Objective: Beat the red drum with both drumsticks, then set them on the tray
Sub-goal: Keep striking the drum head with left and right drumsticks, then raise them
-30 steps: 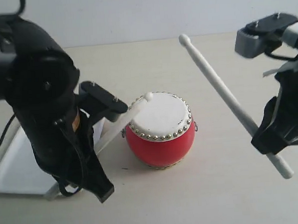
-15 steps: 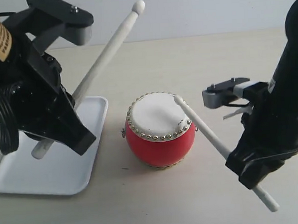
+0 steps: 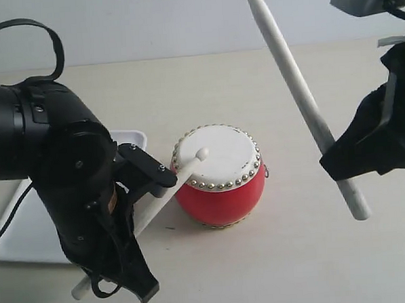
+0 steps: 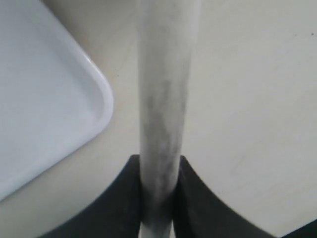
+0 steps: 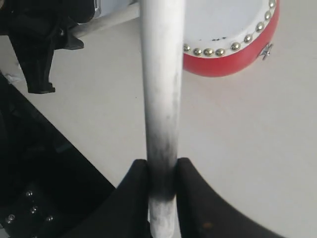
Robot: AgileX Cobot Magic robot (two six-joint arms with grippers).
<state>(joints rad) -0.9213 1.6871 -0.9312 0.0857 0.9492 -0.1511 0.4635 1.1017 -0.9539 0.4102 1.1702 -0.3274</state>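
Left pincer (image 4: 157, 171) grips left drumstick (image 3: 180, 174), its tip on the red drum (image 3: 222, 194) ahead; right pincer (image 5: 162, 171) grips right drumstick (image 3: 294, 85), clear of the drum.

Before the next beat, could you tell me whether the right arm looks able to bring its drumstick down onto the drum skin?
Probably yes: the right gripper holds the right drumstick raised clear of the red drum, and the left drumstick's tip sits on the skin's left part, leaving the right side bare.
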